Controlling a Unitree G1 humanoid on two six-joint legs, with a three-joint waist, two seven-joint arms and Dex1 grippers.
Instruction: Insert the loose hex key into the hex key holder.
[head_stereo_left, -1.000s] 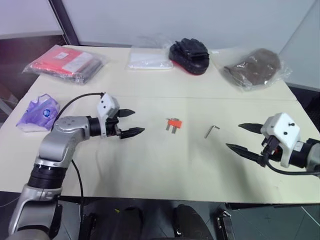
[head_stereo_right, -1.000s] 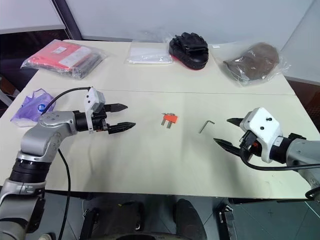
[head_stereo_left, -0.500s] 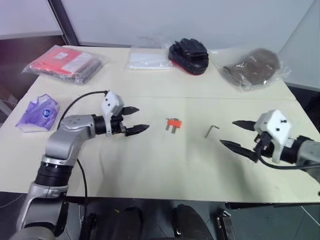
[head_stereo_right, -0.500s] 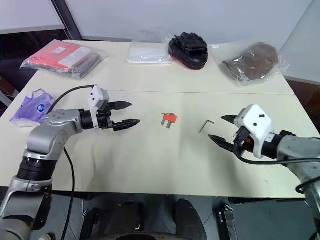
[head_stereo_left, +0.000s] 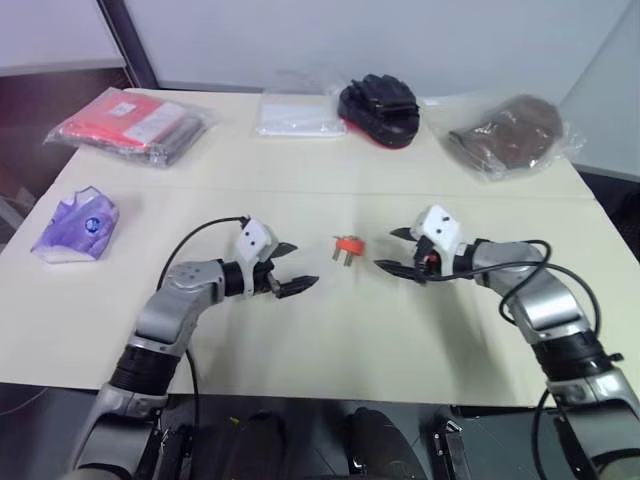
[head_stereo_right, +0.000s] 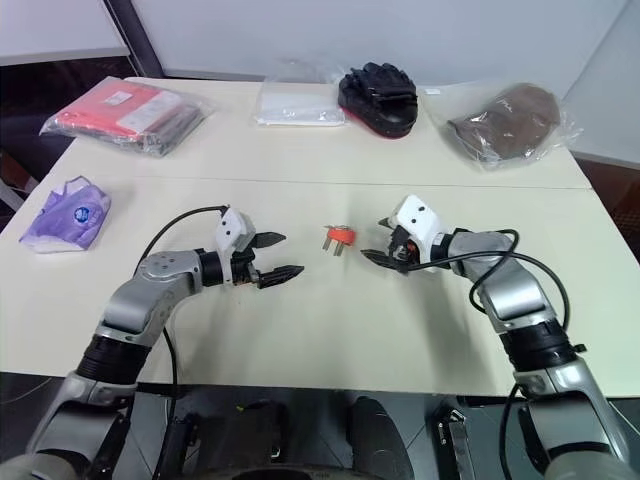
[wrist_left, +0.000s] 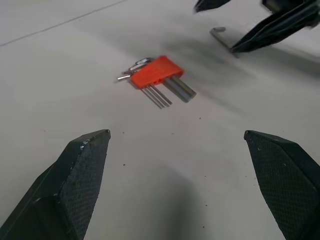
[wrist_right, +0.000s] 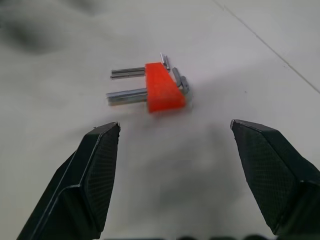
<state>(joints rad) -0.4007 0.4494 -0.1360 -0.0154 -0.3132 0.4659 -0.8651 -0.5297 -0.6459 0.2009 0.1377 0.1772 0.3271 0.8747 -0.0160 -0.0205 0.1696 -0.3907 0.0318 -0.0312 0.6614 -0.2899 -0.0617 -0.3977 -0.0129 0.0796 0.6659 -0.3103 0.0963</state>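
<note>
Both of your claws are low over the table (head_stereo_left: 300, 350), facing each other with the hex key holder (head_stereo_left: 347, 246) between them. It lies flat on its side, orange block up-table, the grey keys pointing back toward you, so its open slots are not facing either arm; you will likely need to hold or turn it before anything can go in.

Your left claw (head_stereo_left: 296, 266) hangs just left of the holder with its fingers spread wide and nothing between them. Your right claw (head_stereo_left: 397, 251) sits just right of it, fingers also apart and empty.

The loose hex key (wrist_left: 220, 36) shows best in the left wrist view: a thin grey rod lying on the table right by the tips of the right claw. From the head cameras the right hand covers it, so I cannot tell whether a fingertip is already touching it. It looks set up for the right to take the holder.

Nothing blocks the way between the claws. The rest sits well apart: a purple pouch (head_stereo_left: 78, 227) far left, a red packet (head_stereo_left: 133, 124), a clear white bag (head_stereo_left: 297, 118), black gloves (head_stereo_left: 380, 108) and a brown bagged bundle (head_stereo_left: 512, 135) along the far edge.
</note>
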